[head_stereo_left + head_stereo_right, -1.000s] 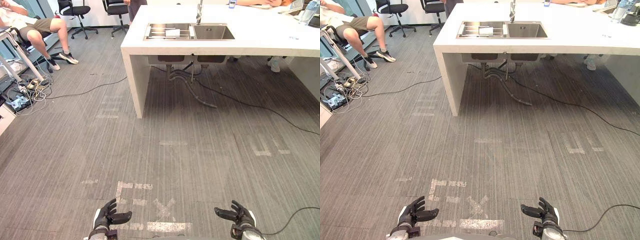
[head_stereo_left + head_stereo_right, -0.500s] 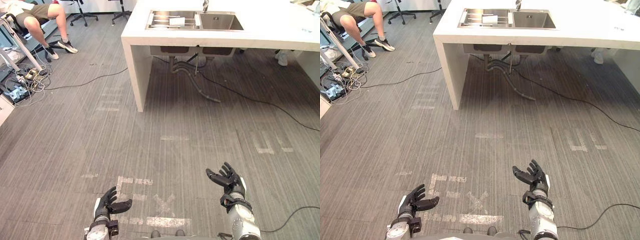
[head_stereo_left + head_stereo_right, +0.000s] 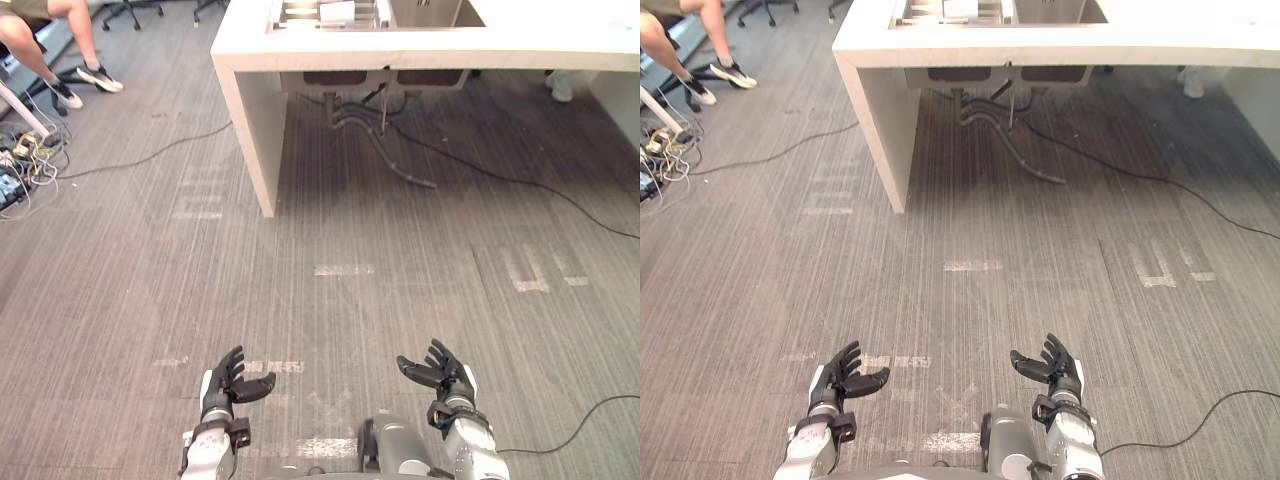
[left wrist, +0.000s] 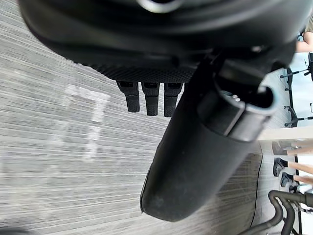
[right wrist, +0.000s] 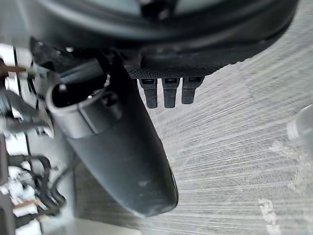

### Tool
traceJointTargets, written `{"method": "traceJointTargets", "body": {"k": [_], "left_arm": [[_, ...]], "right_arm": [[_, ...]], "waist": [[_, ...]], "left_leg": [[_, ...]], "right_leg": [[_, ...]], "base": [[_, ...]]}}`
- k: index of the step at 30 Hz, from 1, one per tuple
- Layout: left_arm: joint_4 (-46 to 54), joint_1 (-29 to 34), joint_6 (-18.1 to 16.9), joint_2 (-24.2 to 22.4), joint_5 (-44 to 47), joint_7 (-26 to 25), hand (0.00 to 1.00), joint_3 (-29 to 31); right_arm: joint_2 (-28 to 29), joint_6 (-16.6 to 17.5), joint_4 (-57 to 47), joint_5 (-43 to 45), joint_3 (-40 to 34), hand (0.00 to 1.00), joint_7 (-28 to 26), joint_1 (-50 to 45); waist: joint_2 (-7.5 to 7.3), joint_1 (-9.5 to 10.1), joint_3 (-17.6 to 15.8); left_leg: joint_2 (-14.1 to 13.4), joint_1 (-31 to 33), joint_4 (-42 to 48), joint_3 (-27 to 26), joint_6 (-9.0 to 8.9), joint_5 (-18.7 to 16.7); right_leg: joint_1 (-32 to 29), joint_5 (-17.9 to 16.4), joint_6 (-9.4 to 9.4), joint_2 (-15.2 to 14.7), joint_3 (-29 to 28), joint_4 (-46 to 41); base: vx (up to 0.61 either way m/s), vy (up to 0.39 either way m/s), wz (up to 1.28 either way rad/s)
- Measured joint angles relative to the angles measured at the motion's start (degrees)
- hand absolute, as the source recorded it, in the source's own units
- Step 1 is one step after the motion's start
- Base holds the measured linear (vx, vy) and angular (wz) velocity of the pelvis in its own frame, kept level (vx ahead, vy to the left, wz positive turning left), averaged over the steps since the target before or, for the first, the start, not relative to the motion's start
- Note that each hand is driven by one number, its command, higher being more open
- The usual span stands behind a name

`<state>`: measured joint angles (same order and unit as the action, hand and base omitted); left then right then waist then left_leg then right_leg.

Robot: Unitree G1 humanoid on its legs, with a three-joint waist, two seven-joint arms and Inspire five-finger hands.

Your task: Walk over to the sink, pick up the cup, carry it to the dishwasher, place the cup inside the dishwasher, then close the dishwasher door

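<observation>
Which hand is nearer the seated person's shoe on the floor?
Left. The left hand is open, low in front, and the shoe lies far ahead to its left. The right hand, also open, is farther to the right.

Count from the head views.

- **Hands:** two are showing at the bottom, the left hand (image 3: 226, 380) and the right hand (image 3: 445, 378).
- **Counter** (image 3: 400, 50): one is standing at the top.
- **Sink** (image 3: 383, 12): one is sitting in the counter, with two basins (image 3: 430, 10) showing.
- **White item** (image 3: 337, 12): one is lying in the left basin, and its kind is not clear.
- **Floor cables** (image 3: 150, 155): three are running over the floor (image 3: 130, 300). One is coming from the left toward the counter. Another is going from under the sink off to the right. The third is at the lower right, near the right hand.
- **Tangle** (image 3: 18, 160): one is lying at the left edge, and its strands are not countable.
- **Shoes** (image 3: 97, 78): three are showing. Two are on a seated person (image 3: 82, 35) at upper left, and one is behind the counter at upper right.
- **Tape marks** (image 3: 343, 269): several are showing, with no exact count.
</observation>
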<state>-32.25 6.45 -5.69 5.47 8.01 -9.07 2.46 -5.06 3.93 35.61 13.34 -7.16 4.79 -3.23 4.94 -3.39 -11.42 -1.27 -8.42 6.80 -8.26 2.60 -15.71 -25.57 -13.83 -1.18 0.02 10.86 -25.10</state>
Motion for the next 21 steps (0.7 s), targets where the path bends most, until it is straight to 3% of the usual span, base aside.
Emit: {"method": "traceJointTargets", "body": {"k": [1, 2, 3, 4, 5, 7, 8, 9, 11, 13, 14, 16, 17, 18, 19, 20, 21], "left_arm": [[0.01, -0.88, -0.19, 0.4, 0.01, -0.45, 0.9, 0.13], [0.0, -1.05, -0.26, 0.63, 0.0, -0.62, 0.9, 0.28], [-0.05, -0.98, -0.27, 1.12, 0.01, -0.71, 0.9, 0.5], [-0.41, -1.03, -0.27, 1.04, -0.02, -0.72, 0.9, 0.55], [-1.98, -2.58, -0.2, -0.06, -0.03, -0.59, 0.9, 0.21], [-1.99, -2.87, -0.33, -0.22, -0.02, -0.52, 0.9, -0.04], [-2.13, -2.43, -0.32, -1.01, -0.01, -0.51, 0.9, 0.35], [-1.38, -0.96, -0.41, -2.26, -0.01, -0.48, 0.9, 1.14], [0.94, 1.44, -0.43, -3.39, -0.02, -0.35, 0.9, 1.27], [4.38, 3.41, -0.33, -4.51, -0.01, -0.44, 0.9, 1.26], [7.6, 4.03, -0.16, -4.91, -0.11, -0.51, 0.9, 0.94], [11.2, 4.15, -0.1, -4.69, -0.18, -1.03, 0.9, 0.55], [13.98, 4.18, -0.08, -4.49, -0.49, -1.39, 0.9, -0.01], [16.73, 4.15, -0.11, -4.49, -1.55, -1.94, 0.9, -0.74], [18.19, 4.14, -0.07, -4.53, -1.96, -1.96, 0.9, -0.84], [21.54, 4.33, 0.11, -4.51, -2.46, -2.22, 0.9, -0.98], [23.88, 4.55, 0.31, -4.47, -2.59, -2.51, 0.9, -0.99]], "right_arm": [[-0.37, 0.01, -0.57, 0.0, 0.63, 0.9, 0.0, 0.09], [-0.42, 0.02, -0.96, 0.0, 0.88, 0.9, 0.01, 0.02], [-0.33, 0.07, -1.73, 0.0, 1.21, 0.9, 0.06, -0.52], [-0.51, 0.09, -1.84, 0.01, 1.17, 0.9, 0.13, -0.56], [-1.46, -0.03, -1.33, 0.03, 0.93, 0.9, 0.5, 1.32], [-1.27, -0.11, -0.93, 0.07, 1.01, 0.9, 0.82, 1.98], [-0.55, -0.23, -0.92, 0.1, 1.37, 0.9, 0.94, 1.74], [0.04, -0.28, -1.08, 0.14, 1.97, 0.9, 1.32, 1.16], [0.65, 0.05, -2.56, 0.59, 3.1, 0.9, 1.63, 0.78], [1.34, 0.4, -5.58, 0.75, 3.1, 0.9, 2.03, 0.59], [1.36, 0.82, -6.61, 0.92, 3.06, 0.9, 2.34, 1.22], [1.46, 0.8, -5.71, 1.09, 3.04, 0.9, 2.74, 2.4], [1.16, 0.74, -4.29, 1.06, 3.05, 0.9, 2.85, 3.27], [0.43, 0.73, -3.57, 1.05, 3.14, 0.9, 2.84, 3.58], [0.31, 0.63, -3.04, 1.05, 3.14, 0.9, 2.86, 3.78], [-0.32, 0.26, -2.52, 1.06, 3.12, 0.9, 2.89, 3.83], [-0.52, 0.15, -2.3, 1.05, 3.12, 0.9, 2.86, 3.83]], "waist": [[-0.16, -0.49, -0.02], [-0.71, -0.77, 0.1], [-2.67, -1.11, 0.66], [-2.95, -1.21, 0.65], [-0.05, -1.42, -0.25], [0.27, -1.38, -0.44], [0.41, -1.06, -0.62], [0.42, -0.32, -0.68], [0.31, 0.93, -0.64], [0.18, 1.98, -0.64], [0.02, 3.18, -0.89], [-0.59, 4.21, -1.31], [-1.08, 4.47, -1.35], [-1.05, 5.03, -1.38], [-0.95, 5.33, -1.4], [-0.71, 5.9, -1.27], [-0.45, 6.09, -1.16]], "left_leg": [[-0.82, -1.31, -0.69, 0.86, -2.1, -0.46], [-0.79, -2.36, -0.91, 1.32, -3.29, -1.15], [0.22, -4.84, -1.06, 2.2, -6.05, -3.0], [0.22, -6.15, -0.59, 3.01, -6.85, -4.0], [-2.78, -5.13, 4.36, 3.85, -8.54, -3.83], [-4.72, -1.12, 15.51, 4.23, -10.38, -0.78], [-7.07, 3.07, 29.44, 4.99, -10.7, 5.5], [-9.52, 7.65, 43.88, 6.04, -11.85, 7.94], [-13.02, 14.24, 58.34, 3.77, -10.82, 7.33], [-15.81, 21.53, 61.61, -0.16, -8.95, 6.1], [-16.03, 27.24, 58.59, -2.81, -8.21, 4.68], [-13.4, 29.87, 47.25, -4.43, -7.62, 4.1], [-9.49, 29.36, 31.54, -4.66, -7.98, 4.74], [-6.21, 29.15, 17.84, -4.53, -7.53, 8.19], [-4.7, 29.11, 12.23, -4.36, -7.6, 10.76], [-2.39, 28.87, 2.93, -2.59, -8.62, 15.96], [-1.88, 28.75, 0.02, -1.09, -8.81, 17.73]], "right_leg": [[-0.46, 8.31, 0.29, 0.82, -0.2, 10.85], [-0.4, 12.45, 0.33, 0.84, -0.79, 15.87], [-0.16, 19.6, 1.0, -0.11, -2.88, 20.75], [-0.16, 25.53, 5.3, -0.64, -2.81, 18.83], [-0.99, 22.37, 8.53, 0.99, -0.82, 13.01], [0.86, 18.34, 9.93, 1.89, 0.54, 10.97], [6.11, 16.25, 10.62, 3.23, 1.38, 12.59], [12.79, 15.11, 10.85, 5.04, 1.56, 15.84], [21.17, 13.19, 11.08, 6.73, 1.34, 19.97], [26.9, 11.97, 10.7, 7.25, 0.6, 23.52], [30.14, 11.08, 10.64, 7.19, -0.4, 25.91], [32.16, 9.54, 10.54, 6.47, -0.9, 26.35], [33.13, 8.43, 10.24, 5.52, -1.02, 25.83], [34.23, 6.72, 9.48, 4.55, -1.5, 25.55], [34.85, 5.88, 9.11, 4.17, -2.01, 25.31], [35.86, 4.11, 7.94, 3.83, -3.36, 24.67], [36.48, 3.0, 7.29, 3.99, -4.22, 24.18]], "base": [[0.52, -0.098, 0.39], [0.69, -0.156, 0.43], [0.5, -0.151, 0.33], [0.7, -0.254, 0.38], [0.53, -0.231, 0.27], [0.46, -0.235, 0.32], [0.59, -0.288, 0.36], [0.61, -0.275, 0.26], [0.56, -0.236, 0.02], [0.52, -0.208, -0.07], [0.53, -0.13, -0.13], [0.48, -0.044, -0.09], [0.46, 0.049, -0.06], [0.47, 0.073, -0.11], [0.5, 0.106, -0.27], [0.41, 0.103, -0.34], [0.66, 0.187, -0.59]]}}
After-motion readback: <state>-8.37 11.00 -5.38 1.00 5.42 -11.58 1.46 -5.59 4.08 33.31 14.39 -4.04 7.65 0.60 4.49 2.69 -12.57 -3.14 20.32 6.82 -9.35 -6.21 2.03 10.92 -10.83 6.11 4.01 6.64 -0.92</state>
